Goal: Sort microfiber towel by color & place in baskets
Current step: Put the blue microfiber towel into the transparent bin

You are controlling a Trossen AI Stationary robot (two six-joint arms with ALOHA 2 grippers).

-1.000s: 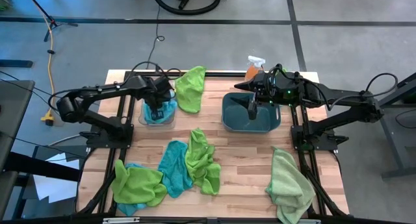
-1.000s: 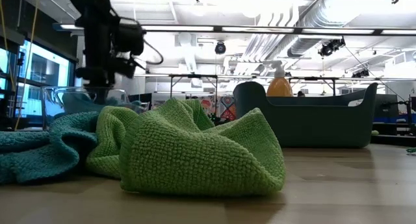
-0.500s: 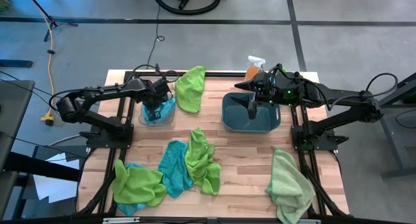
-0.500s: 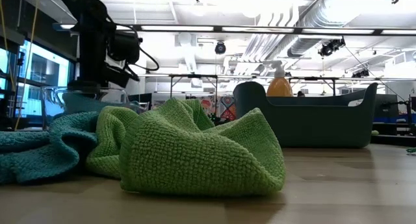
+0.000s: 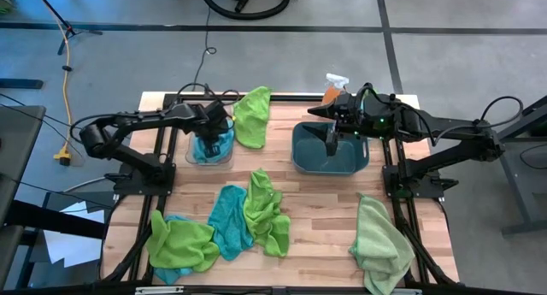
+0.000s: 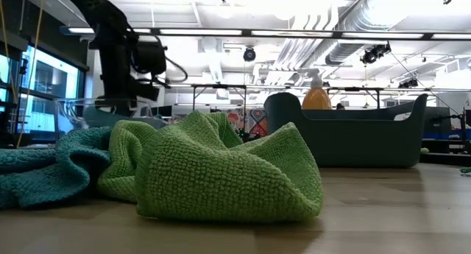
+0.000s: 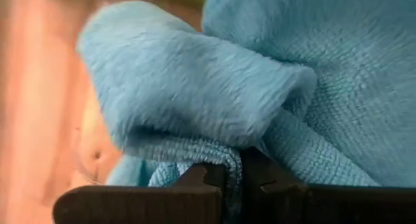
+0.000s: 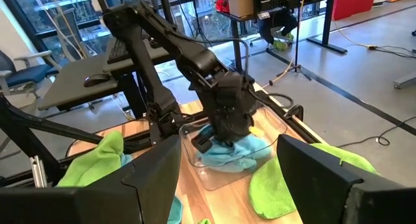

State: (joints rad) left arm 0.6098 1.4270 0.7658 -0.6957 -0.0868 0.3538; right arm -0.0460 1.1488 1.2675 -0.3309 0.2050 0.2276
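Note:
My left gripper (image 5: 212, 138) reaches down into the small clear bin (image 5: 193, 158) at the table's far left and is shut on a blue towel (image 5: 210, 148), which fills the left wrist view (image 7: 214, 87). The right wrist view shows that arm bent over the clear bin (image 8: 195, 158). My right gripper (image 5: 332, 144) hangs open over the dark teal-grey tub (image 5: 308, 160), touching nothing. Other towels lie loose on the table: a green one (image 5: 250, 115) at the far edge, and a green (image 5: 267, 211) and a teal one (image 5: 229, 218) in the middle. My left gripper pinches a narrow fold of the blue towel (image 7: 234, 164) between its two fingers (image 7: 203, 180), coming from above and pointing down into the clear bin. The rest of the towel bunches up ahead of the fingers inside the bin. I cannot tell how many layers it has.
A green towel over a teal one (image 5: 178, 242) lies at the near left corner and a pale green towel (image 5: 376, 242) at the near right. An orange spray bottle (image 5: 333, 91) stands behind the tub. Bare wood shows between the bins and the middle pile.
My left gripper has sunk lower into the clear bin and shifted a little toward the table's right, still with the blue towel. My right arm has kept still.

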